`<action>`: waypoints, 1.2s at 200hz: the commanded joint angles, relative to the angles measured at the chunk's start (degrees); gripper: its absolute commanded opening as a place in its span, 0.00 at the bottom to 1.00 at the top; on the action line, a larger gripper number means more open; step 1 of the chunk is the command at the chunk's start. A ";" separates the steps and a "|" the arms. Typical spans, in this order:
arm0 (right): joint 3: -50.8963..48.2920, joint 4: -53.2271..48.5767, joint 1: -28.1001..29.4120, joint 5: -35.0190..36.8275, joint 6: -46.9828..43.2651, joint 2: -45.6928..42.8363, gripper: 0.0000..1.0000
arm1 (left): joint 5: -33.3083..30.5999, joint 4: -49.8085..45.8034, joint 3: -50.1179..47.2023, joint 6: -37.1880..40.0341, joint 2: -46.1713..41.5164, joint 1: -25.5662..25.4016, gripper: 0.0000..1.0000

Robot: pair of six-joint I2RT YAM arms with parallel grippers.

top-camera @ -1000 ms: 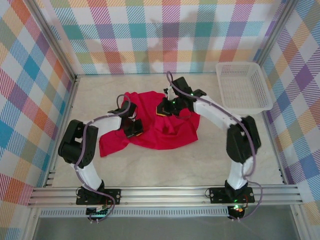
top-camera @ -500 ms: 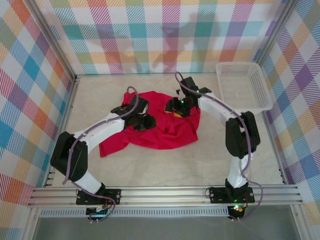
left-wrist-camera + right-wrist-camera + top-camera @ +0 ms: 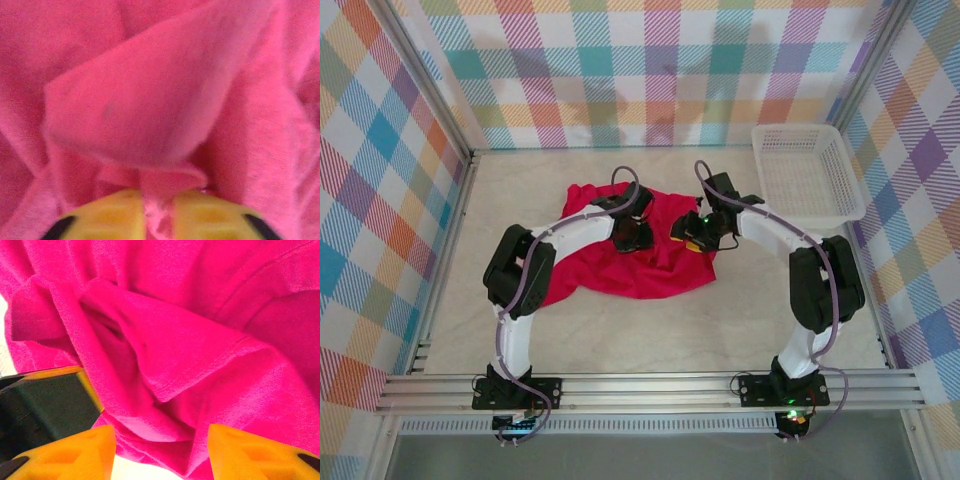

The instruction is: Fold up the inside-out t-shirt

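The left gripper is closing on a fold of the shirt, while the right gripper gapes wide over its right edge.

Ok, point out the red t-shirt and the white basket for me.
t-shirt [image 3: 640,278], top external view, on the flat cloth by its near edge.
basket [image 3: 796,128], top external view, on its far rim.

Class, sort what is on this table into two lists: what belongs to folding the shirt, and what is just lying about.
Belongs to the job: inside-out t-shirt, left gripper, right gripper.
Just lying about: white basket.
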 commanded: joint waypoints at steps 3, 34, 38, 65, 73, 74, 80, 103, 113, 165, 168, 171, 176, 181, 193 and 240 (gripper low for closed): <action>1.43 3.00 2.00 -3.64 1.29 2.01 0.53 | -2.87 -3.72 1.68 -0.35 -1.43 -0.55 0.02; 5.93 4.87 3.75 -3.72 3.24 9.55 0.53 | -3.50 -5.63 1.72 0.58 -5.25 -0.54 0.00; 6.42 5.43 3.69 -3.72 3.75 10.60 0.52 | -3.38 -5.92 1.72 0.69 -5.87 -0.49 0.00; 11.30 4.25 3.24 -0.85 4.24 15.48 0.19 | -2.75 -7.53 0.76 1.97 -12.45 -0.42 0.00; 11.72 3.19 2.77 0.65 4.07 15.59 0.07 | -2.67 -7.72 -0.09 2.41 -15.16 -0.15 0.00; 11.69 3.05 2.69 0.84 4.06 15.57 0.05 | -2.62 -7.72 -0.20 2.44 -15.52 -0.09 0.00; 11.43 2.35 2.24 1.76 3.93 15.14 0.00 | -2.46 -7.72 -1.15 2.69 -17.60 0.24 0.00; 7.29 1.58 0.39 3.00 2.42 11.48 0.00 | 0.85 -5.69 -7.13 2.58 -24.36 3.23 0.00; 5.42 0.73 -0.17 3.27 0.98 9.74 0.00 | 2.87 -4.12 -10.40 2.18 -26.68 4.98 0.00; -1.47 -2.37 0.89 2.07 -3.35 1.57 0.14 | 9.99 4.90 -22.83 -0.89 -27.79 9.69 0.00; -1.66 -2.32 1.27 2.14 -3.26 0.98 0.16 | 10.47 5.58 -23.27 -1.34 -27.61 9.53 0.00; -1.70 -2.37 1.70 2.35 -3.16 0.31 0.18 | 10.82 6.22 -23.69 -1.76 -27.45 9.35 0.00; -1.56 -2.63 2.53 2.78 -3.03 -0.54 0.21 | 11.10 7.32 -24.35 -2.35 -27.27 8.78 0.00; -1.26 -3.04 3.49 3.29 -2.90 -1.33 0.24 | 11.11 8.27 -25.03 -2.85 -27.14 8.17 0.00; 0.06 -4.83 5.87 6.09 -2.88 -2.65 0.31 | 10.51 9.50 -26.06 -3.64 -26.61 6.51 0.00; 2.39 -3.95 12.83 13.16 -3.08 -2.56 0.22 | 9.41 10.93 -27.63 -4.66 -23.98 3.96 0.00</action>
